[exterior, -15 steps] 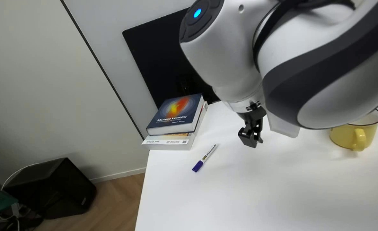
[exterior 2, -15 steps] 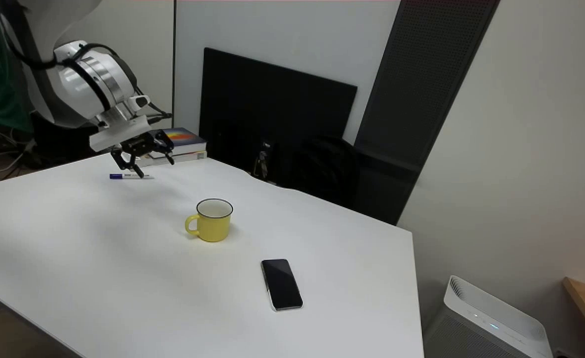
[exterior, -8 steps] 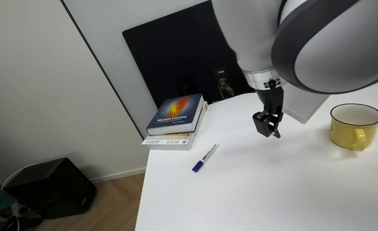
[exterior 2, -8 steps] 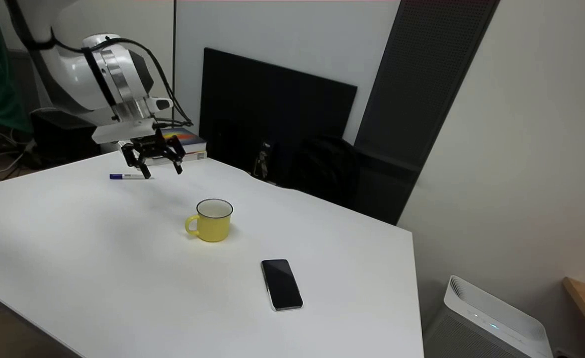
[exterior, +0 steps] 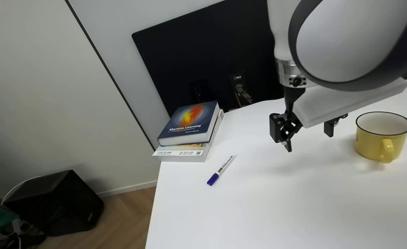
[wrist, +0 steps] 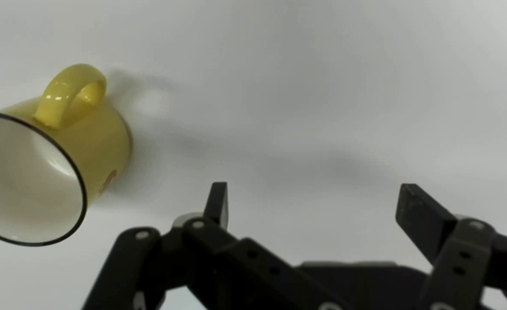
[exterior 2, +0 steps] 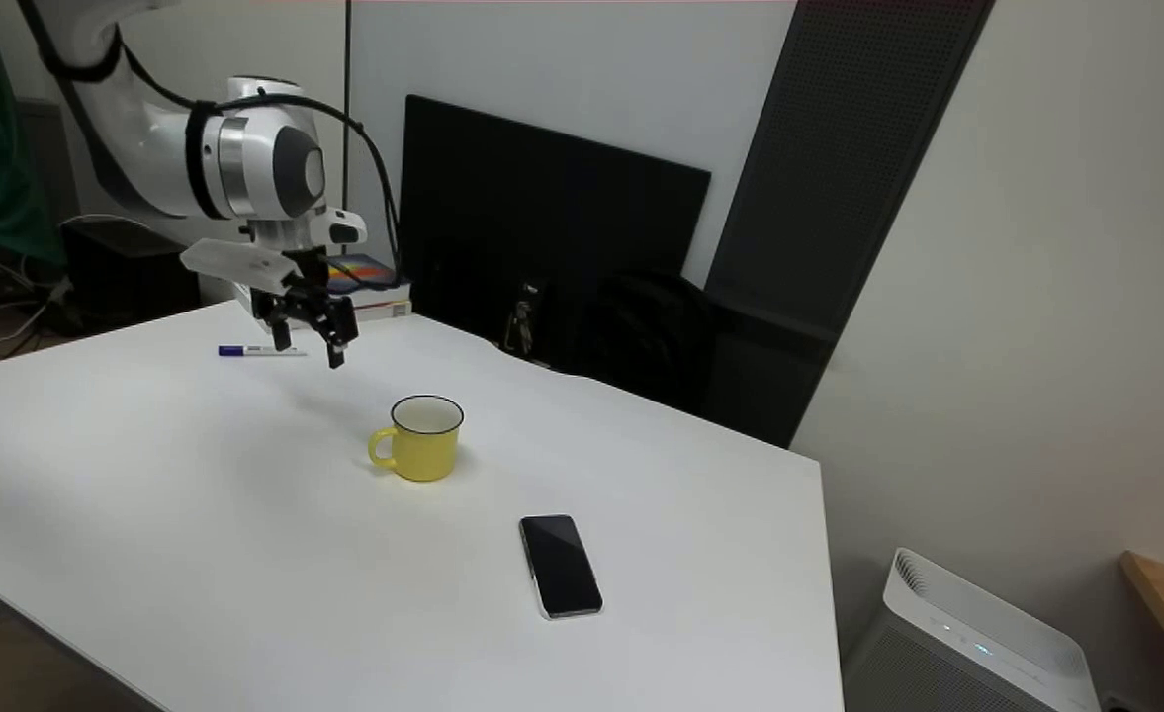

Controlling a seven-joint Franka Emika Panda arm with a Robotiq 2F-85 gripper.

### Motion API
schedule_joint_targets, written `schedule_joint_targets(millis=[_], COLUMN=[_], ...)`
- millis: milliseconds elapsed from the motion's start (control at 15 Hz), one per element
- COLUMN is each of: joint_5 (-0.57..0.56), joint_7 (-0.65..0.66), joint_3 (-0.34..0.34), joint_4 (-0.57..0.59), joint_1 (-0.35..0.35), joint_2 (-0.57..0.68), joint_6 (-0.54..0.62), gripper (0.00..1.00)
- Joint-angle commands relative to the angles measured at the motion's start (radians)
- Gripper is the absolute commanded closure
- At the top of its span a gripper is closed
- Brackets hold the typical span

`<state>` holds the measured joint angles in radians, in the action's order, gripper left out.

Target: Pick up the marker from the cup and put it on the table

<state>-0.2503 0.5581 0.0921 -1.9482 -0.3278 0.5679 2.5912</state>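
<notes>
The marker, white with a dark blue cap, lies on the white table [exterior: 258, 214] near the books in both exterior views [exterior: 220, 171] [exterior 2: 257, 351]. It is outside the cup and out of the wrist view. The yellow cup [exterior: 379, 143] with a dark rim stands upright on the table [exterior 2: 425, 453]. In the wrist view the cup [wrist: 102, 142] is at the left, and its visible inside is bare. My gripper [exterior: 308, 142] [exterior 2: 309, 354] is open and empty above the table, between the marker and the cup. The wrist view shows its fingers wide apart [wrist: 313, 202].
Two stacked books [exterior: 189, 128] lie at the table's corner, beside the marker. A black monitor [exterior 2: 542, 227] stands behind the table. A phone [exterior 2: 561, 566] lies on the table beyond the cup. A white air purifier [exterior 2: 977, 633] stands past the table's edge.
My gripper has moved away from the marker toward the cup. It has turned and become more upright, staying open. The marker and cup have not moved.
</notes>
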Motion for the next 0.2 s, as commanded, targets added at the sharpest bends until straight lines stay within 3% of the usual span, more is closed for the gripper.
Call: schedule_joint_targets(millis=[0, 133], joint_5=[0.074, 0.085], joint_7=[-0.023, -0.032], joint_3=[-0.031, -0.038], joint_4=[-0.008, -0.010], joint_1=[-0.030, -0.037], joint_2=[-0.003, 0.000], joint_6=[0.023, 0.029], gripper=[0.00, 0.00])
